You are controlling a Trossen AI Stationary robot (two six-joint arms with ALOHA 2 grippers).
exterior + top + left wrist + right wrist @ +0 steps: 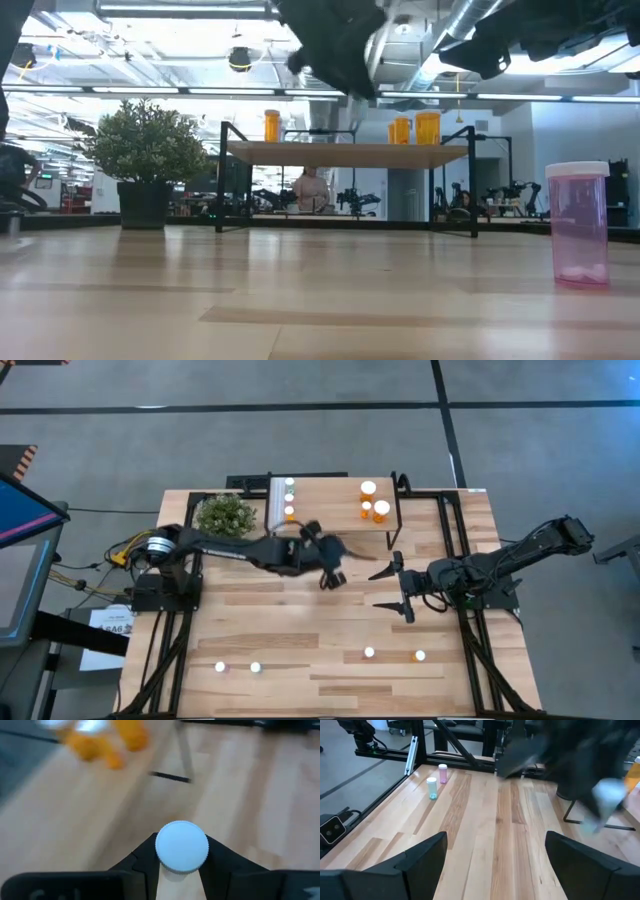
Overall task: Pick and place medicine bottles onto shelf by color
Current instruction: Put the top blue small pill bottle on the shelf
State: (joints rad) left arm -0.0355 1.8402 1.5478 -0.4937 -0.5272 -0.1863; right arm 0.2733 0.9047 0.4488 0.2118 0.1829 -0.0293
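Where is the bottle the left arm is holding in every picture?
High view: the held bottle is a pale spot at the left gripper, mid-table.
Low view: not clear; only dark arm shapes at the top.
Left wrist view: its white cap sits between the fingers.
Right wrist view: a pale blur under the dark arm.
Shared landmark: the orange bottles on the shelf.

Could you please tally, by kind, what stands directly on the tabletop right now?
bottles: 4
potted plant: 1
shelf: 1
Total: 6
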